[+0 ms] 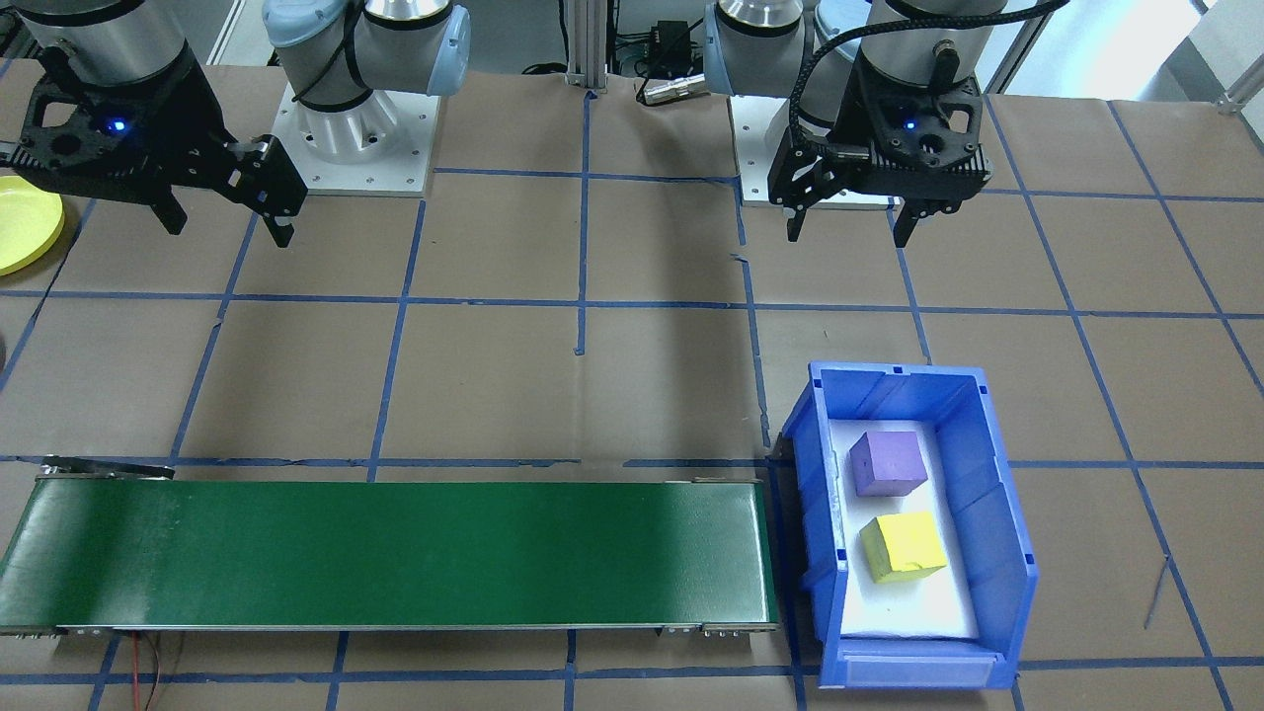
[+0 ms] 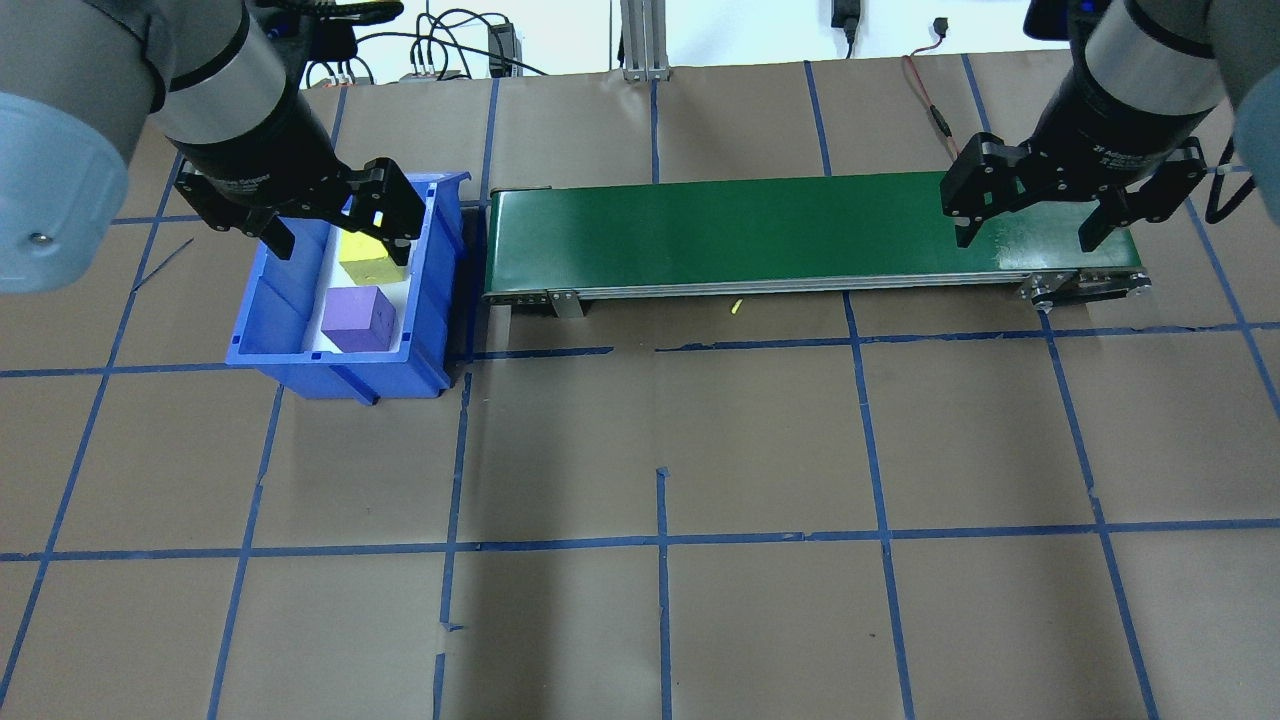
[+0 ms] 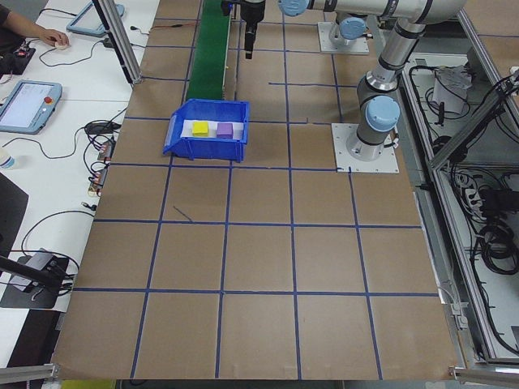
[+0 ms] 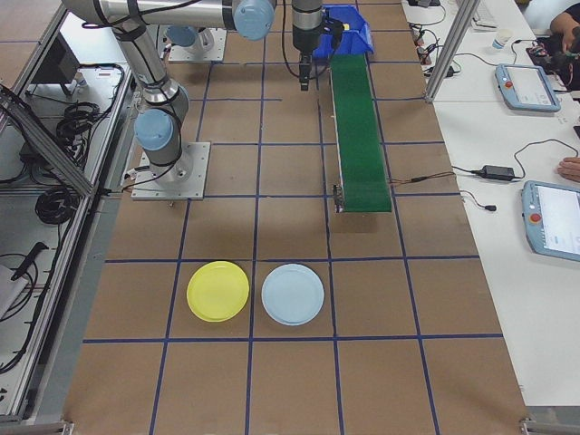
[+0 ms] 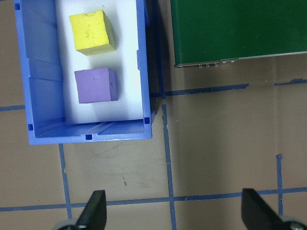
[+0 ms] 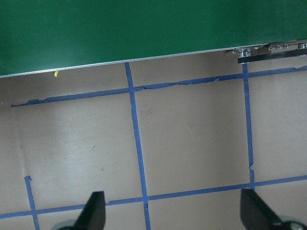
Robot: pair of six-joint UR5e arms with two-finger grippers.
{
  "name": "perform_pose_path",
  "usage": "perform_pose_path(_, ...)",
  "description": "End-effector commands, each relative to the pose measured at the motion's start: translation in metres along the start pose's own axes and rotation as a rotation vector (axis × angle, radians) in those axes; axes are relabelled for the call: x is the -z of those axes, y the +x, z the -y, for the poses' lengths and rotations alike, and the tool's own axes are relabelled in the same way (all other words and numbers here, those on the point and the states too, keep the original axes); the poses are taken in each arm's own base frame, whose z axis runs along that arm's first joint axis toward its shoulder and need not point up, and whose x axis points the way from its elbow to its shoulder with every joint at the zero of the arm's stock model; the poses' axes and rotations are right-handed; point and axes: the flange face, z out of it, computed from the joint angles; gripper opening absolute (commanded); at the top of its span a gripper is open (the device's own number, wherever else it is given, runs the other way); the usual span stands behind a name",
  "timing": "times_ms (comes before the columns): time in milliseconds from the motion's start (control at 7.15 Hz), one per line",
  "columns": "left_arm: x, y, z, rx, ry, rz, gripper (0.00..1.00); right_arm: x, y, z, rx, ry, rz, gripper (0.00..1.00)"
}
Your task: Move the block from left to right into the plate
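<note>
A yellow block and a purple block lie side by side on white padding in a blue bin. The left wrist view shows the yellow block farther off than the purple block. My left gripper hangs open and empty, high over the table on the robot's side of the bin. The yellow plate lies flat at the robot's right end of the table. My right gripper is open and empty, high up near the conveyor's right end and apart from the plate.
A long green conveyor belt runs from beside the bin toward the right arm. A pale blue plate lies next to the yellow one. Brown paper with blue tape lines covers the table. Operators' desks with tablets stand beyond the far edge.
</note>
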Motion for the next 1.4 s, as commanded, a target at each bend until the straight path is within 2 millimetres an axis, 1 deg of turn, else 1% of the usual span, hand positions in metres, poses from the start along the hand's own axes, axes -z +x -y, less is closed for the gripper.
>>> perform_pose_path(0, 0.002, 0.000, 0.000, -0.001, 0.003, 0.005, 1.00, 0.000, 0.000, 0.000, -0.001, -0.001, 0.000, 1.00)
perform_pose_path(140, 0.001, -0.001, 0.000, 0.000, 0.003, 0.005, 1.00, 0.000, -0.001, 0.000, 0.001, 0.001, 0.000, 1.00)
perform_pose_path(280, -0.005, 0.000, -0.001, 0.003, -0.009, 0.003, 1.00, 0.000, -0.001, 0.000, 0.001, 0.002, 0.000, 1.00)
perform_pose_path(419, -0.002, 0.000, -0.001, 0.000, -0.004, 0.003, 1.00, 0.000, -0.001, 0.000, 0.001, -0.001, 0.000, 1.00)
perform_pose_path(559, 0.008, -0.001, 0.000, 0.001, 0.015, 0.002, 1.00, 0.000, -0.001, 0.000, 0.001, -0.001, 0.000, 1.00)
perform_pose_path(699, -0.004, -0.004, 0.001, 0.010, -0.006, -0.003, 1.00, 0.000, 0.000, 0.000, -0.001, 0.001, 0.000, 1.00)
perform_pose_path(839, -0.010, -0.011, 0.005, 0.013, -0.019, -0.003, 1.00, 0.000, 0.000, 0.000, -0.001, -0.001, 0.000, 1.00)
perform_pose_path(978, -0.027, -0.029, 0.028, 0.057, -0.048, -0.004, 1.00, 0.000, 0.000, 0.000, -0.001, -0.001, 0.000, 1.00)
perform_pose_path(1118, -0.060, -0.055, 0.066, 0.089, -0.038, -0.004, 1.00, 0.000, -0.001, 0.000, -0.001, 0.001, 0.000, 1.00)
perform_pose_path(1258, -0.101, -0.076, 0.092, 0.121, -0.055, -0.026, 1.00, 0.000, -0.001, 0.000, -0.001, 0.001, 0.000, 1.00)
